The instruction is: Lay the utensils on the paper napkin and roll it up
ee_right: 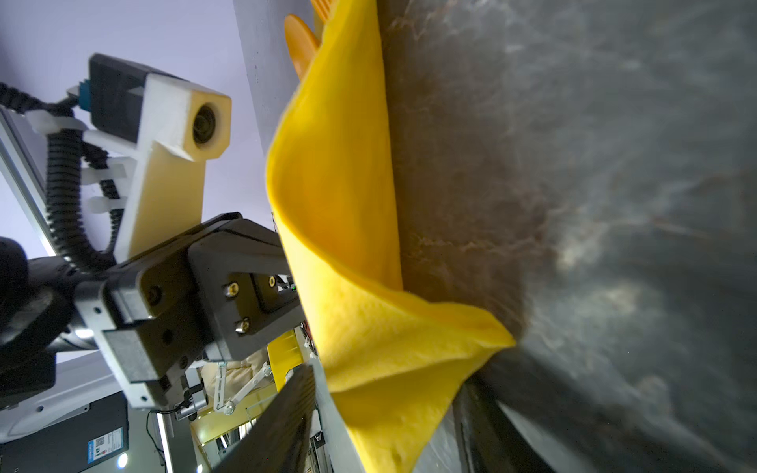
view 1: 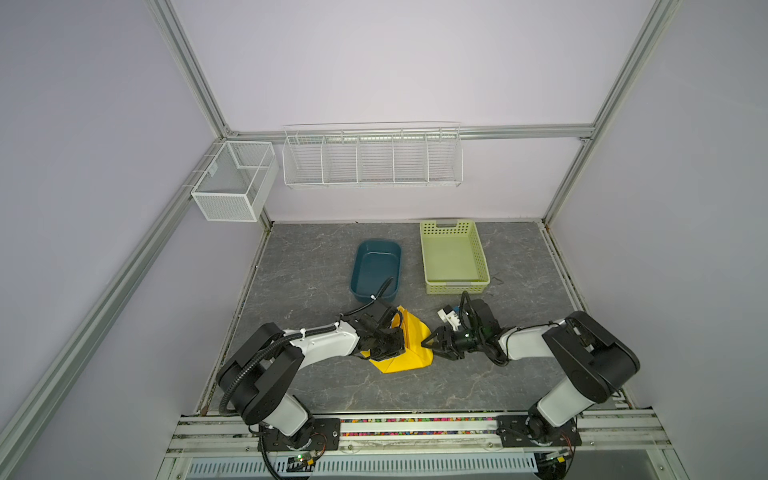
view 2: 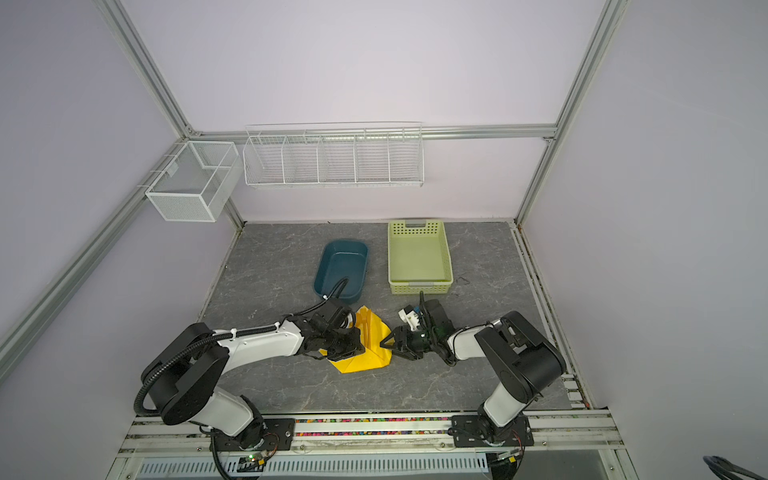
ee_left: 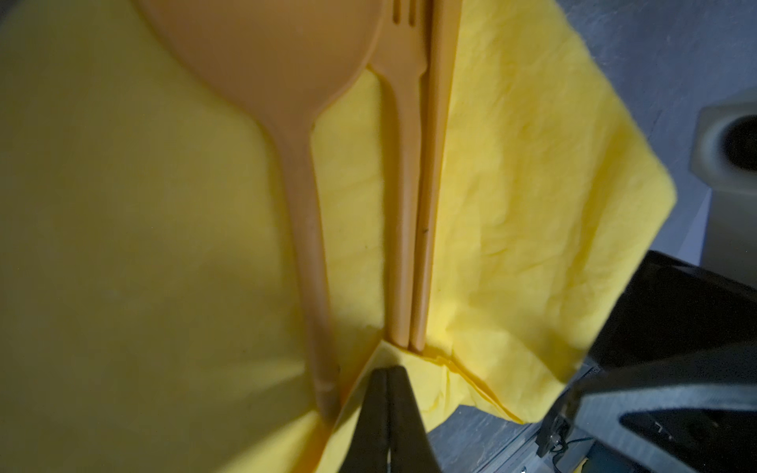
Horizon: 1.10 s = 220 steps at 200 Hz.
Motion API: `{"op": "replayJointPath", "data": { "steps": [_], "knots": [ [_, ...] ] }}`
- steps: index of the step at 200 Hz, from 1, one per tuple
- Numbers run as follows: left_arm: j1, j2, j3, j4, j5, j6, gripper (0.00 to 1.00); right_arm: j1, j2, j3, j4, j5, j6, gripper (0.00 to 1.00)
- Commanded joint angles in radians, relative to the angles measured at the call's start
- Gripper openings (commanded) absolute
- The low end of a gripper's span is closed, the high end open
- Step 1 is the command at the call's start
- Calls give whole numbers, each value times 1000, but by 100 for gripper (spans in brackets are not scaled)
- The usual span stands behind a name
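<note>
The utensils [ee_left: 399, 204] are laid side by side on the paper napkin [view 1: 415, 351] on the counter [view 1: 311, 270] — a raised fold of it is pinched by the left hand [ee_left: 387, 379]. The right hand [view 1: 428, 348] is held spread at the napkin's corner.

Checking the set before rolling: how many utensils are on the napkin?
3, side by side on the paper napkin: the spoon, the fork next to it, the knife against the fork. None looks hidden.
</note>
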Motion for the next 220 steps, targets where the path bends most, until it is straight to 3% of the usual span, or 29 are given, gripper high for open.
{"op": "replayJointPath", "data": {
  "steps": [1, 63, 126, 169, 220],
  "knots": [
    [-3, 9, 6, -1, -5, -11, 2, 9, -20, -30, -3, -12, 33, 57],
    [-3, 5, 6, -7, -12, -10, 2, -5, -108, -38, -57, 50, 22, 58],
    [-3, 3, 3, -6, -13, -11, 2, -73, -219, 33, -341, 115, -134, 55],
    [-3, 2, 5, -9, -12, -11, 2, -76, -209, 64, -394, 105, -173, 44],
    [-3, 10, 9, -5, -8, -11, 2, -73, -250, 110, -541, 193, -252, 27]
  ]
}}
